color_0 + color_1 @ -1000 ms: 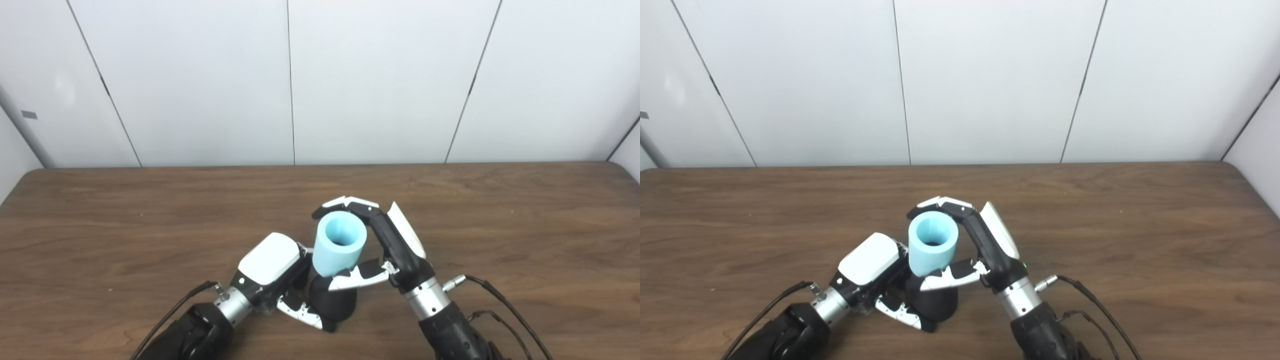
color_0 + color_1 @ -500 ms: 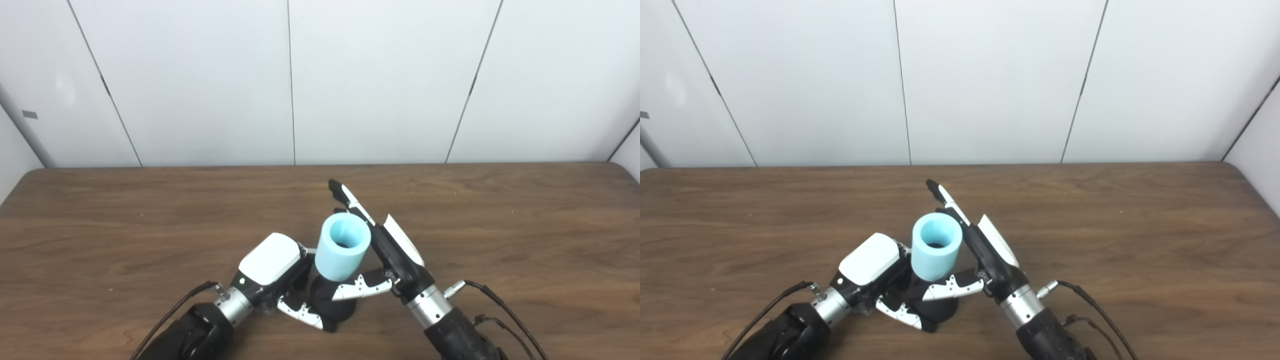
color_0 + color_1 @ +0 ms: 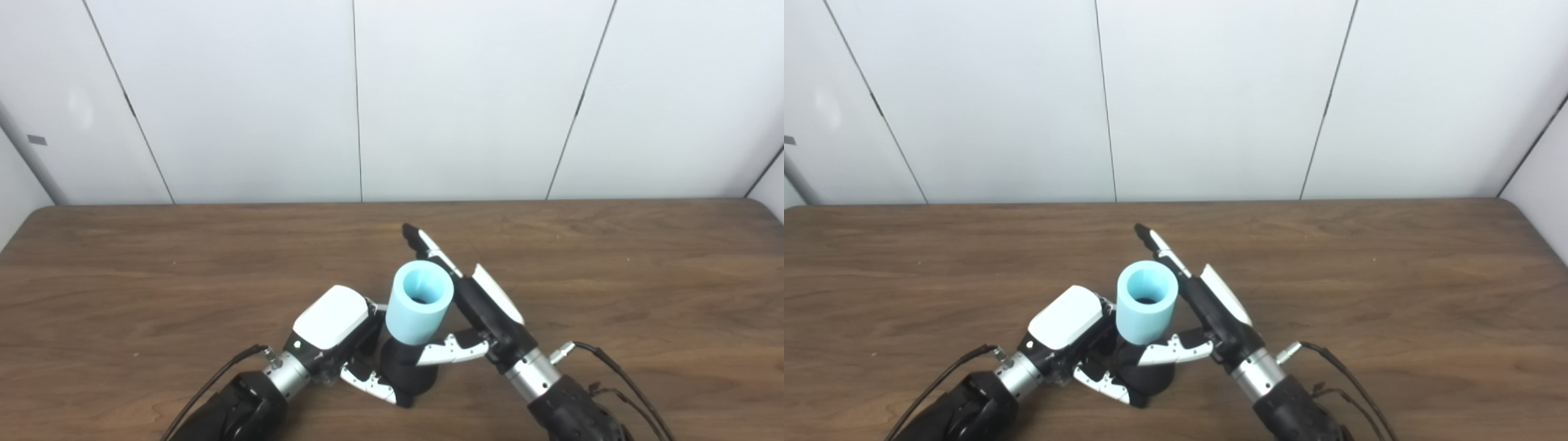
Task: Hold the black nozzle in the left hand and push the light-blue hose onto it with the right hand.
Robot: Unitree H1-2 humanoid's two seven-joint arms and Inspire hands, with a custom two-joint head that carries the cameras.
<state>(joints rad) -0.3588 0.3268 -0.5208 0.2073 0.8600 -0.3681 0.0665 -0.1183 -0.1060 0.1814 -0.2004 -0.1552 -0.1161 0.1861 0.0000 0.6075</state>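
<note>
— Since the nearest thing to the camera is the black nozzle [image 3: 407,373], start there: is it held?

— Yes. It stands on the worktop [image 3: 122,269] at the near edge, and the left hand [image 3: 334,334] is wrapped round its left side, fingers closed on the black body. That half of the task looks done.

— And the hose?

— Just above it, the light-blue hose [image 3: 419,303] sits upright with its lower end over the top of the nozzle, its open mouth facing up toward the camera. It leans a little to the right. How deep the nozzle goes into it I cannot tell; the joint is hidden by the hose wall and the thumb.

— Is the right hand gripping it?

— No. The right hand [image 3: 471,312] is spread open: the thumb lies across the front where hose meets nozzle, and the fingers [image 3: 429,245] stretch straight out past the far side of the hose, pointing up the worktop. They run close beside the hose, but nothing is clasped.

— So what is left?

— By my judgement, the push is essentially made and the hose stands by itself. What remains is to confirm it is seated squarely and draw the right hand clear.
</note>
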